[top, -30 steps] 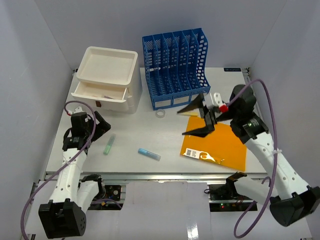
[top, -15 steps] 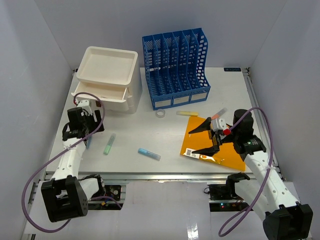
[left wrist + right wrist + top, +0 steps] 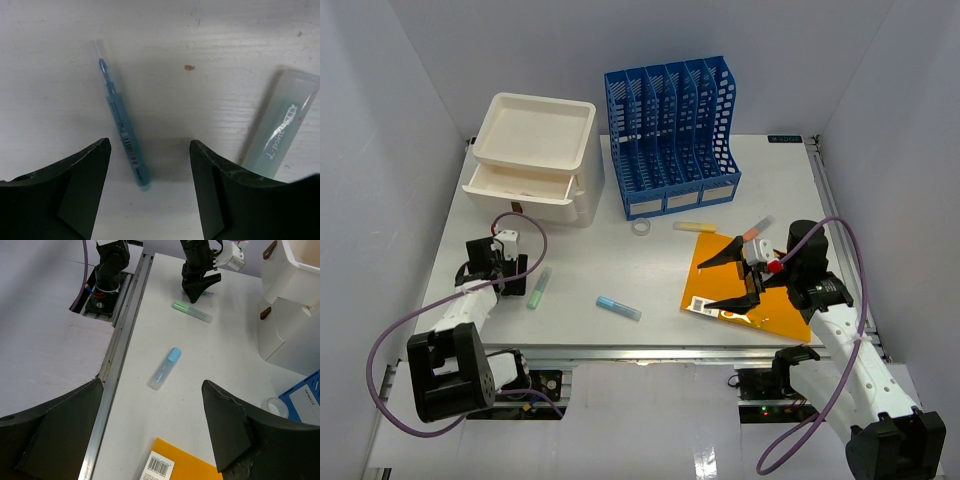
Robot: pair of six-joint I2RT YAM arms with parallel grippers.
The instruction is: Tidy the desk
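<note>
The white desk (image 3: 620,255) holds scattered stationery. My left gripper (image 3: 500,268) points down at the desk's left side, open and empty. In the left wrist view the gripper (image 3: 148,147) hovers just above the surface, with a thin blue pen (image 3: 122,132) lying between its fingers, nearer the left one. A pale green highlighter (image 3: 280,135) lies just outside the right finger and also shows from above (image 3: 538,290). My right gripper (image 3: 735,275) is open and empty above an orange folder (image 3: 760,295). A light blue highlighter (image 3: 618,308) lies at the front centre.
A white drawer unit (image 3: 535,170) with its drawer pulled out stands at the back left. A blue file rack (image 3: 670,130) stands beside it. A tape ring (image 3: 642,229), a yellow highlighter (image 3: 695,227) and a pinkish-orange highlighter lie in front of the rack.
My left gripper has moved toward the near edge and down over the blue pen. My right gripper drew back from the rack to above the orange folder, then stayed.
</note>
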